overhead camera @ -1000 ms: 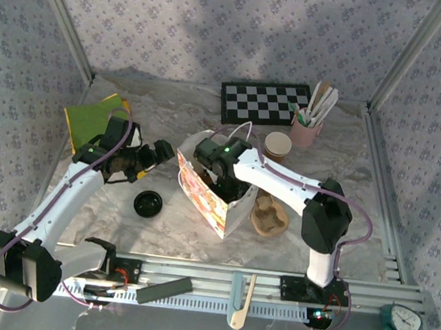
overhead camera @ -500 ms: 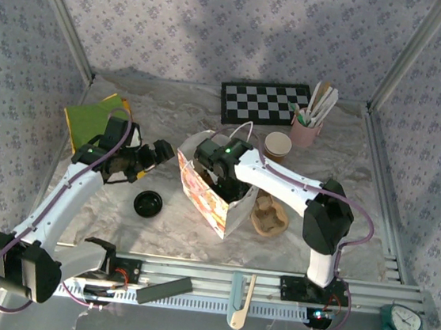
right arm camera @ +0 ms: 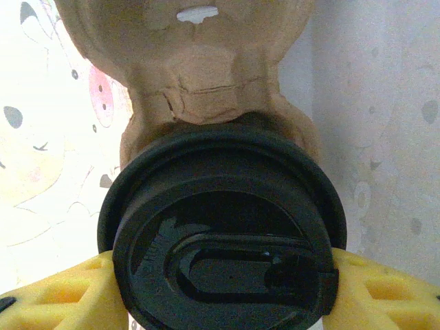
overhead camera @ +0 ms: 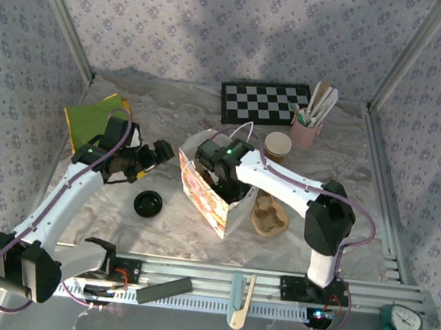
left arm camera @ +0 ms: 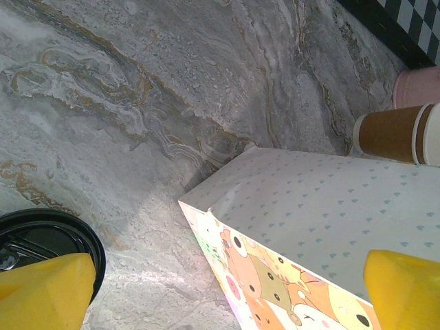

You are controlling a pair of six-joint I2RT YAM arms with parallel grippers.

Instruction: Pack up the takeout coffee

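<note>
Where the white cartoon-printed paper bag (overhead camera: 205, 200) stands mid-worktop, the right pincer (right arm camera: 223, 297) reaches inside, its yellow jaws clamped on the black-lidded takeout coffee cup (right arm camera: 220, 234), a brown moulded-pulp tray (right arm camera: 199, 62) just beyond. The left pincer (overhead camera: 160, 153) hovers left of the bag, spread wide, holding nothing.

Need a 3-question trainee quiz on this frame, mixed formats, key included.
1. Multiple choice: what is the right gripper closed on inside the gift bag?
A) the pink stirrer cup
B) the takeout coffee
C) the checkerboard

2. True or false: the left gripper is shut on the gift bag's edge.

3. Fill in: in the top view, the loose black lid lies to the ___ of the gift bag.

Key:
1. B
2. False: it is open and holds nothing
3. left
</note>
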